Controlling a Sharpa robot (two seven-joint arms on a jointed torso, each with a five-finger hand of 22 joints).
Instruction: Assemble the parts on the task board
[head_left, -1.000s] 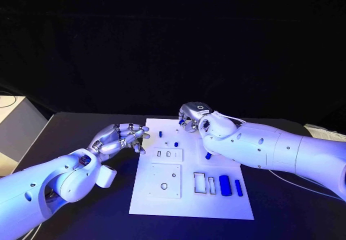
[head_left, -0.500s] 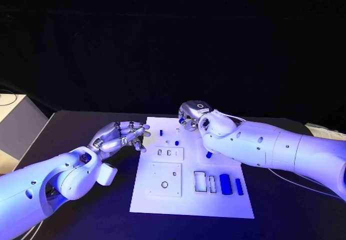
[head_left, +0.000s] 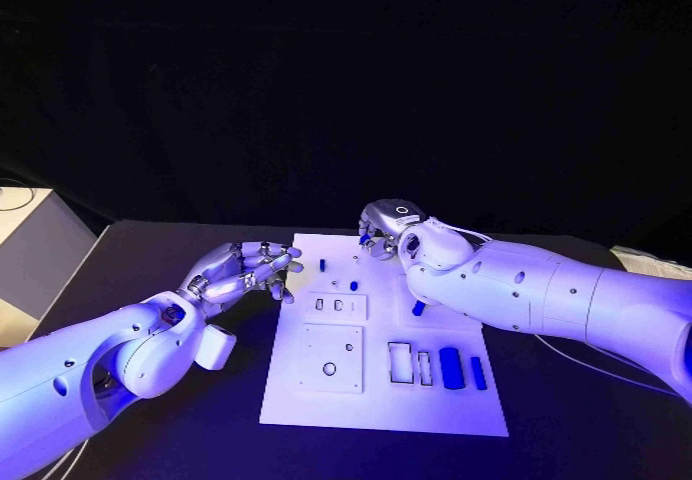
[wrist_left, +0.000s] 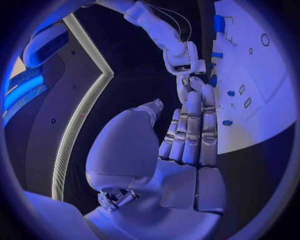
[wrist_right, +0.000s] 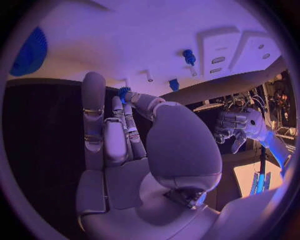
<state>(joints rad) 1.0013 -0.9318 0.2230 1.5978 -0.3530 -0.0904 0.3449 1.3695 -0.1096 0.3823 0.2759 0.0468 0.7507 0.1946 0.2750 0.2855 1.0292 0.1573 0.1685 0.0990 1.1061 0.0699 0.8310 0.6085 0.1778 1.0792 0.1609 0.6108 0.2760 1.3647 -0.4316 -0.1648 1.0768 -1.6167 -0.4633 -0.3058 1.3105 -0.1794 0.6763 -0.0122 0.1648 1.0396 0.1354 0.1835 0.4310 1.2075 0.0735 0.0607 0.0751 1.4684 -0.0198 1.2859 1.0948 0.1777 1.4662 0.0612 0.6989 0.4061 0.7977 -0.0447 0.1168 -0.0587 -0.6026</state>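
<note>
The right robot hand (head_left: 384, 236) at the task board's (head_left: 378, 410) far edge seemingly pinches a small blue part (wrist_right: 124, 92). The left robot hand (head_left: 242, 275) hovers empty, fingers spread, beside the board's left edge.

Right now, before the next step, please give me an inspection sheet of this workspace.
Surface: black table, task board lies flat in its middle.
Job's things: two long blue parts lie side by side near its right edge; small blue parts sit farther back.
Clutter: pale thing at the table's right edge.
Robot hands: left robot hand open beside the board; right robot hand pinches a small blue piece.
Cables: thin cable on the table under the right arm.
Surroundings: white box left of the table.
</note>
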